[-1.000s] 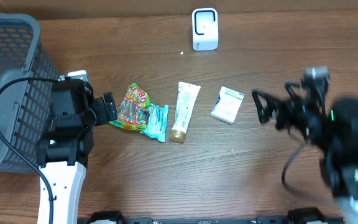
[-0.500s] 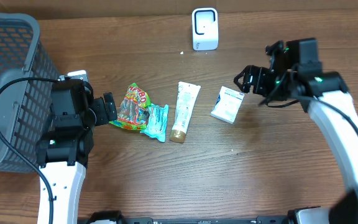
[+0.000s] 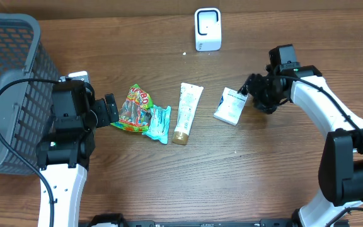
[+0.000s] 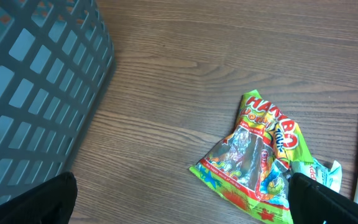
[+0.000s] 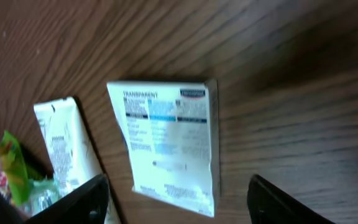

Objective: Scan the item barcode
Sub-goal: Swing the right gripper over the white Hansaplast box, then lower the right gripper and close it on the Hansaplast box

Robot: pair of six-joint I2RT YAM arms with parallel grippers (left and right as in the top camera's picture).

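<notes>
The white box (image 3: pixel 230 105) lies flat just right of centre in the overhead view. The right gripper (image 3: pixel 255 93) hangs dark at its upper right corner, and from above you cannot tell if they touch. In the right wrist view the box (image 5: pixel 169 146) shows blue bands and print too blurred to read, so you can't pick out a barcode. The gripper's fingers (image 5: pixel 82 200) sit cut off at the lower corners, jaws apart, holding nothing. A white tube (image 3: pixel 187 112) lies left of the box, then a candy bag (image 3: pixel 133 108). The left gripper (image 3: pixel 110 110), beside the bag, is spread wide and empty. The scanner (image 3: pixel 207 29) stands top centre. A grey basket (image 3: pixel 5 69) is cropped at upper left.
</notes>
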